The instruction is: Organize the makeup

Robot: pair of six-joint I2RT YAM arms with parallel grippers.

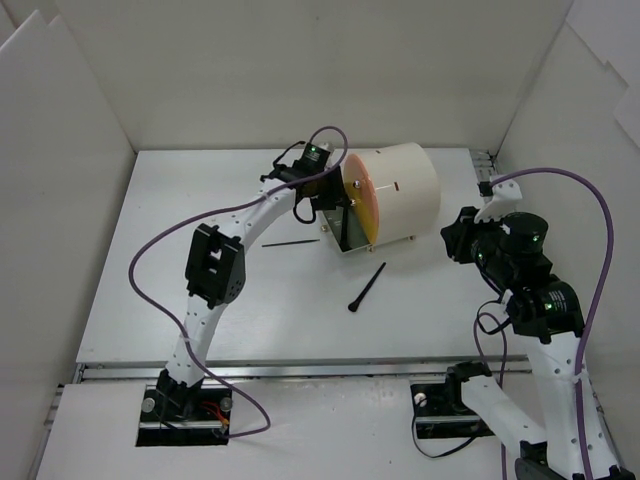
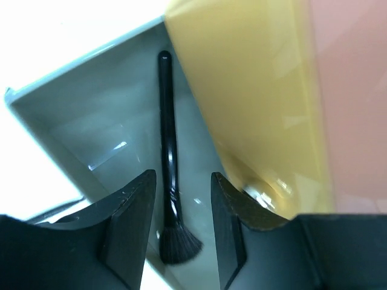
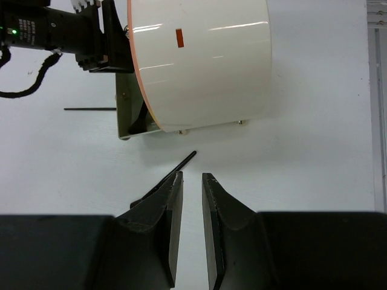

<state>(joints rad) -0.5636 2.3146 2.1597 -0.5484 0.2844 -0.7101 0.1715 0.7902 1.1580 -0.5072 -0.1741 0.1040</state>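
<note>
Two pieces loose on bench (image 1: 300,310): thin stick (image 1: 290,242) left of organizer (image 1: 395,195); black brush (image 1: 367,288) nearer right fingers (image 3: 214,205), narrowly parted, empty, axis diagonal. Left fingers (image 2: 130,205) partly open, straddling third brush (image 2: 169,169) in drawer (image 2: 91,121).

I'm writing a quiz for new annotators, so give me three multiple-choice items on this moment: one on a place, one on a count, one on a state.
1. Where does the black brush in the left wrist view lie?
A. on the bare table
B. in the open drawer
C. held in the air

2. How many black makeup items lie on the table in the top view?
A. two
B. four
C. none

3. The left gripper is:
A. shut on the brush
B. open
C. out of view

Key: B, it rests on the drawer floor. A, a thin stick and a loose brush. B, gaps show on both sides of the handle.
</note>
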